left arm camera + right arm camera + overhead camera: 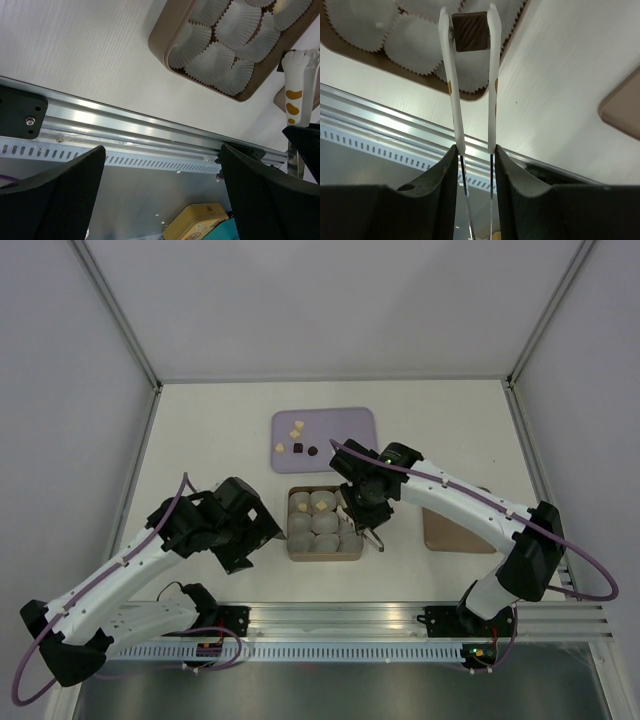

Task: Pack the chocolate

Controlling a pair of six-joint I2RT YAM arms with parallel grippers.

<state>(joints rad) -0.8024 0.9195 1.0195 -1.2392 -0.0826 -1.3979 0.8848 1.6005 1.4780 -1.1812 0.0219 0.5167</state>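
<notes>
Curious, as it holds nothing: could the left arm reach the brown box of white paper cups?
Probably yes: the left gripper hangs open beside the brown box, nothing between them; the white-tipped metal tongs crowd only its right edge.

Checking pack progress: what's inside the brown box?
The brown box holds white paper cups. Two far cups each hold a pale chocolate. The right column is partly covered by the right gripper and its tongs, which grip a dark chocolate.
</notes>
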